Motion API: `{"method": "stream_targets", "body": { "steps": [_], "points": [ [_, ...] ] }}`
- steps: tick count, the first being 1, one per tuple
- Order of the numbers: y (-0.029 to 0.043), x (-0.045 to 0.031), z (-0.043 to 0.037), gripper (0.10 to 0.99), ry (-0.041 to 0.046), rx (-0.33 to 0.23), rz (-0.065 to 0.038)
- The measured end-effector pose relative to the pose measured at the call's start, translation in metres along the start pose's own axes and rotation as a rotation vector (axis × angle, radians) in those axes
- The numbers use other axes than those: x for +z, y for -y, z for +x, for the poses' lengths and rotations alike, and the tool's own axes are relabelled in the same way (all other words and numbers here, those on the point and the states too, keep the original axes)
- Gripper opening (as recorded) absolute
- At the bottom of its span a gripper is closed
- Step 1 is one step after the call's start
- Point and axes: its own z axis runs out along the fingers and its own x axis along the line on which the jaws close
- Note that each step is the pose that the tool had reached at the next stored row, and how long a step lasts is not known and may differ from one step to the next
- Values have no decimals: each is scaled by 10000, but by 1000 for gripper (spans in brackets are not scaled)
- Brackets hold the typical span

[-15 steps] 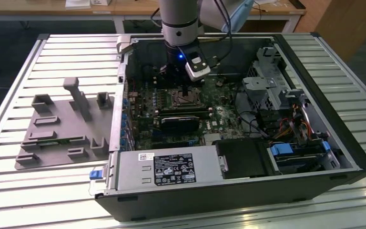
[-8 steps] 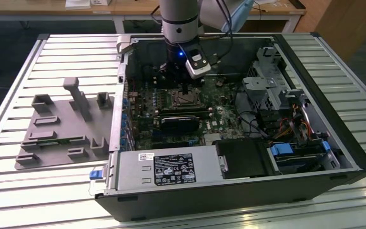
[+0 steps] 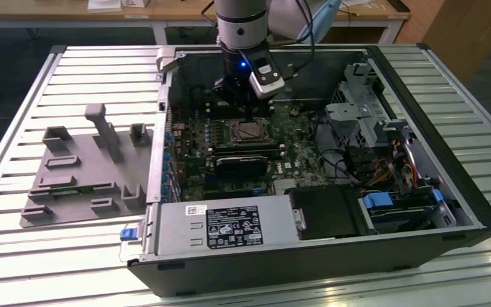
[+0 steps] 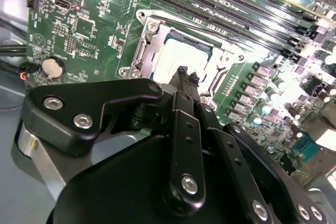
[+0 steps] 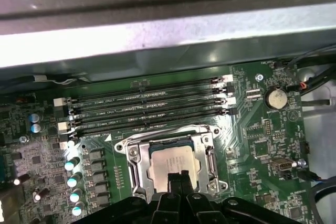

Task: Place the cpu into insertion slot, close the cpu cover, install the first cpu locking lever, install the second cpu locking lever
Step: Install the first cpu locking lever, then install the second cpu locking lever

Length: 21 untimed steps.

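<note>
A slatted metal table [image 3: 23, 115] is carrying an open computer case [image 3: 314, 256] lying on its side, with a grey fixture tray [image 3: 84, 173] sitting on the slats toward the exterior view's left. Wooden desks are standing in the background.

The arm [image 3: 241, 25] is reaching down into the case, and the gripper [image 3: 247, 110] is hanging close above the green motherboard [image 3: 288, 163]. In both wrist views the gripper [image 4: 187, 77] [image 5: 178, 178] is showing its two black fingers [image 4: 182, 73] pressed together at the tips, with nothing clamped between them.

The cpu [image 5: 172, 162] is lying flat in the insertion slot [image 5: 210, 161], silver top facing up, directly below and just ahead of the fingertips. In the second wrist view the cpu [image 4: 181, 56] is sitting inside the silvery slot frame [image 4: 142, 51], with the fingertips poised over its near edge; actual contact cannot be told. The cpu cover [image 5: 170, 132] appears as a silvery frame around the chip; whether it is fully down cannot be told.

Four long black memory slots [image 5: 152, 103] are running just beyond the slot, on the far side from the fingers. A round coin battery [image 5: 275, 98] is sitting on the board well off to one side.
</note>
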Motion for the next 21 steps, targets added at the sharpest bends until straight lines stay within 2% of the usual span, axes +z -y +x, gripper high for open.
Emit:
{"method": "stream_targets", "body": {
  "steps": [14,21],
  "points": [
    [0,-3,0,102,4,1,-2],
    [0,-98,-12,102,4,1,-1]
  ]
}}
